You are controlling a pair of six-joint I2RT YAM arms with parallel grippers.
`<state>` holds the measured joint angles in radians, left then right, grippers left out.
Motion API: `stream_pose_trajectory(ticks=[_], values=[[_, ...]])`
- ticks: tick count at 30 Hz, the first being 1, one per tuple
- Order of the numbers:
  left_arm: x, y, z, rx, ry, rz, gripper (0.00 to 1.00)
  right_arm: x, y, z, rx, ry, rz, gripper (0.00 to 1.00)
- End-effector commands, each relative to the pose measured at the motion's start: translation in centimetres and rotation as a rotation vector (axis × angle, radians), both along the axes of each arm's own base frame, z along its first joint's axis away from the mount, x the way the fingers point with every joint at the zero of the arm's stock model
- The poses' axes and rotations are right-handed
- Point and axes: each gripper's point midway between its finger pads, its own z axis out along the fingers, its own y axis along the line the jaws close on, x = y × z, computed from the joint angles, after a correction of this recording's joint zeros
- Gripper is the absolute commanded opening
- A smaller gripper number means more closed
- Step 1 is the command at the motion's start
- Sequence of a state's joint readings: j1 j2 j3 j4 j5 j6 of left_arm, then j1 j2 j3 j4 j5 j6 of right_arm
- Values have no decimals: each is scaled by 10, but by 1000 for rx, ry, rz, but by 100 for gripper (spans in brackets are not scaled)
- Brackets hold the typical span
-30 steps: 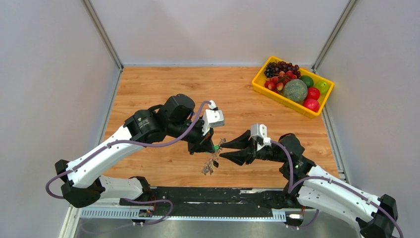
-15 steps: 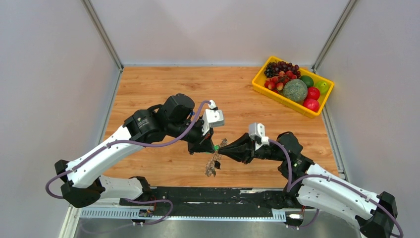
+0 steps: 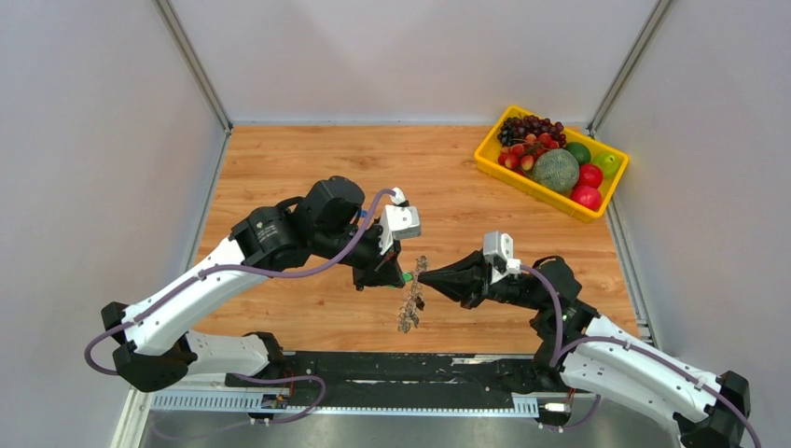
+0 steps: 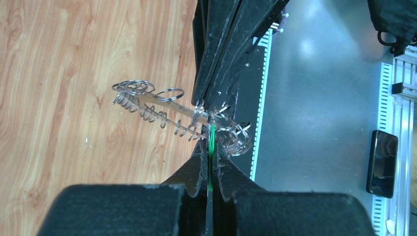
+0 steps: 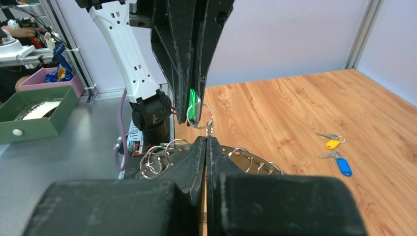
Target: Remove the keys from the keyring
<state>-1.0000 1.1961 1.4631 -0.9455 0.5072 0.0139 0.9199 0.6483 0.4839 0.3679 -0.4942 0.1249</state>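
Reaching inward from both sides and meeting tip to tip above the table (image 3: 280,159), near its front edge. Angling down from a raised elbow on the left, pinching the green key (image 4: 211,142) tight in the left gripper (image 3: 395,275). Stretching low and level on the right, clamping the right gripper (image 3: 425,277) closed on the wire of the keyring (image 4: 164,115), leaving its strip of metal rings dangling below both tips. Differing from a second ago: no longer gaping on the right, having pinched shut and drawn slightly rightward, carrying the hanging strip along.
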Motion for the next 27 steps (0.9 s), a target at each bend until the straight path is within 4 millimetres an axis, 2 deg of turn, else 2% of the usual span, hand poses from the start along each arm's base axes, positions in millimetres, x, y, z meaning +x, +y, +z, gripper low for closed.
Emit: stream_pose_trajectory(ticks=[1,7,12,18,22,27], values=[[-1,2,21,-70,-58,-13,0,-1,-12,22,148,19,-36,0],[-3,1,16,-65,-43,-19,0,-6,-18,21,233,42,-25,0],[-2,2,19,-68,-50,-14,0,-4,-13,13,170,56,-22,0],[-2,2,22,-67,-51,-16,0,-1,-10,-2,83,63,-32,23],[-3,1,22,-69,-47,-21,0,-1,-11,1,67,39,-41,34],[-4,1,21,-67,-43,-23,0,-2,-8,14,35,-9,-24,44]])
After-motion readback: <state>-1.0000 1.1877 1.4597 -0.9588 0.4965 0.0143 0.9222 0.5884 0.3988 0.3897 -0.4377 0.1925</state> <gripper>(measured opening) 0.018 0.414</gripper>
